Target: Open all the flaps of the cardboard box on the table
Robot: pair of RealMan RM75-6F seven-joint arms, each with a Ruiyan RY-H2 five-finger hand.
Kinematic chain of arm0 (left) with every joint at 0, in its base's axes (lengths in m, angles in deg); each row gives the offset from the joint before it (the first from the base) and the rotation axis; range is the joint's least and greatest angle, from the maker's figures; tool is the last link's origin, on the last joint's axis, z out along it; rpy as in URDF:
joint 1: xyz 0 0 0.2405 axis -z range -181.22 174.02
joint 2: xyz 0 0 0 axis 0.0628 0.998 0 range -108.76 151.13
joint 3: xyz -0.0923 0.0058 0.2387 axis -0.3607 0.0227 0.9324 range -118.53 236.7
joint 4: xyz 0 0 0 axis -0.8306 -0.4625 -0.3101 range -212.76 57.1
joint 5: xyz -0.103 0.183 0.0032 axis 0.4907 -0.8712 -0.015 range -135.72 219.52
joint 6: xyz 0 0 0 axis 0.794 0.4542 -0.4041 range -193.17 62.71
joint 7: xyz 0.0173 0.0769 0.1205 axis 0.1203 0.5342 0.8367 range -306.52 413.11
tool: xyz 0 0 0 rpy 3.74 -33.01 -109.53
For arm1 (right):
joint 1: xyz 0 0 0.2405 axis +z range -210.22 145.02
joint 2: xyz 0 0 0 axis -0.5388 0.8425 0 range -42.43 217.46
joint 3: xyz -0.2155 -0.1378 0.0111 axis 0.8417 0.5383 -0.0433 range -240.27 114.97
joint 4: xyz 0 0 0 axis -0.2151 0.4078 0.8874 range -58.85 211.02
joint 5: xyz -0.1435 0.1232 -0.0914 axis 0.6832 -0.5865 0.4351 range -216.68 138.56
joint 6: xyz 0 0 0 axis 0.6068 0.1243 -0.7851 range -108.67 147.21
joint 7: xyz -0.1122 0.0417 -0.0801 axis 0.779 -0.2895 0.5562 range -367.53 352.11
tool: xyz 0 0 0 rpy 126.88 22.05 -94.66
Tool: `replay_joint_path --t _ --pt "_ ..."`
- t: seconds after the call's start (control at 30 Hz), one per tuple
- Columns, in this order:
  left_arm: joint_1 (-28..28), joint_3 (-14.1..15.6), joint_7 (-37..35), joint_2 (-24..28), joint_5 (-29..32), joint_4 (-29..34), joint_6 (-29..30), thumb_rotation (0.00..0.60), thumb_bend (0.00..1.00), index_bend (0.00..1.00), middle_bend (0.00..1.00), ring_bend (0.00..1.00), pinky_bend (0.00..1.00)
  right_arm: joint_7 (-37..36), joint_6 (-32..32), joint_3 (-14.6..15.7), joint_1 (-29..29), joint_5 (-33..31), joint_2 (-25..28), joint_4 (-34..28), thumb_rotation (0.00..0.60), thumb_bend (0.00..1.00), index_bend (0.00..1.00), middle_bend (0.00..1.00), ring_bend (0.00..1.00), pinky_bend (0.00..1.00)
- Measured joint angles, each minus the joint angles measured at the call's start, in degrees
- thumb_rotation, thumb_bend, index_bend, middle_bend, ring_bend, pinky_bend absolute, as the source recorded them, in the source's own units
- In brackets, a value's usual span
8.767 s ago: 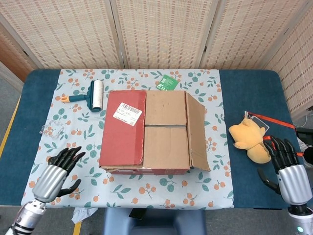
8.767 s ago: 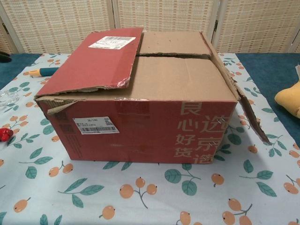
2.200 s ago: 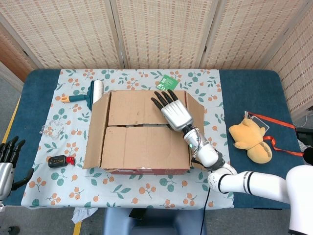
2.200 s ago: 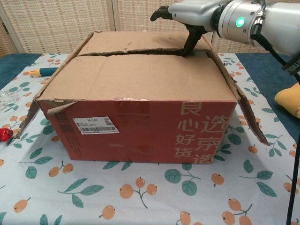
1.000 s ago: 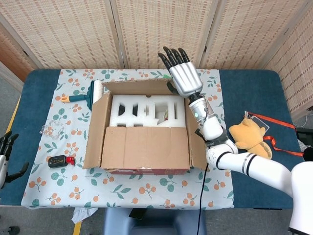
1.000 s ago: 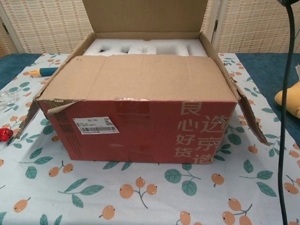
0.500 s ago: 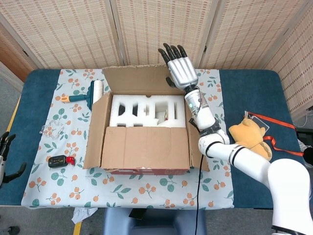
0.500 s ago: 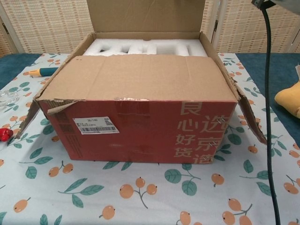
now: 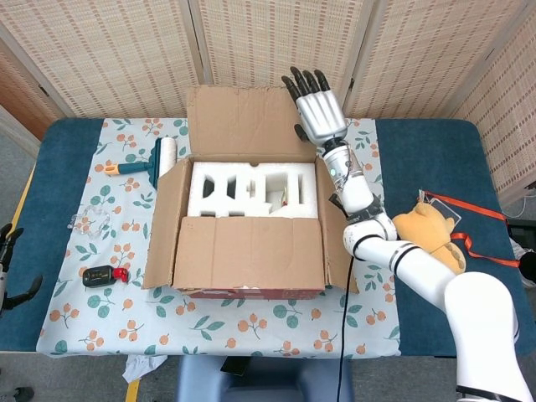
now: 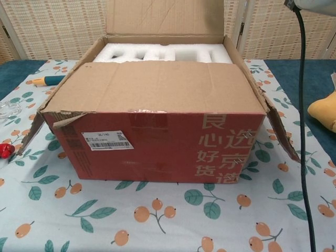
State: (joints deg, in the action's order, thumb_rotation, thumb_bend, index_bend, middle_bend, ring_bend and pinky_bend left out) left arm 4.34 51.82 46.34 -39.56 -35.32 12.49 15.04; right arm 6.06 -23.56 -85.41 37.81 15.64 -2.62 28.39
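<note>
up at the far side, the right hand (image 9: 319,115) was spread flat against the raised far flap (image 9: 243,121) of the box (image 9: 239,219) mid-counter; the near flap (image 10: 152,86) lay closed. the left hand (image 9: 8,276), fingers apart, held nothing at the left edge.

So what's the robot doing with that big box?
It's opening the box. The right robot hand, fingers spread, is up by the back flap, which stands upright, so you can see white foam inside. The two side flaps hang outward. The front flap still lies flat over the box. The left robot hand waits at the table's edge.
</note>
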Motion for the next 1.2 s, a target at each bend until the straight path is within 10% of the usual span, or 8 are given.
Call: replay_joint_path --t 0.63,1.2 --pt "0.1 0.6 2.4 -0.8 -2.1 0.5 1.2 0.6 0.39 0.0 0.0 0.0 0.0 -12.7 -1.4 3.2 -15.4 4.7 21.2 -41.6 0.6 0.41 0.0 0.0 0.0 0.0" --pt "1.2 0.9 1.9 -1.0 -2.3 0.2 -0.6 0.6 0.37 0.0 0.0 0.0 0.0 -72.6 6.0 4.6 -23.4 30.9 29.8 -49.7 0.6 0.41 0.0 0.0 0.0 0.32"
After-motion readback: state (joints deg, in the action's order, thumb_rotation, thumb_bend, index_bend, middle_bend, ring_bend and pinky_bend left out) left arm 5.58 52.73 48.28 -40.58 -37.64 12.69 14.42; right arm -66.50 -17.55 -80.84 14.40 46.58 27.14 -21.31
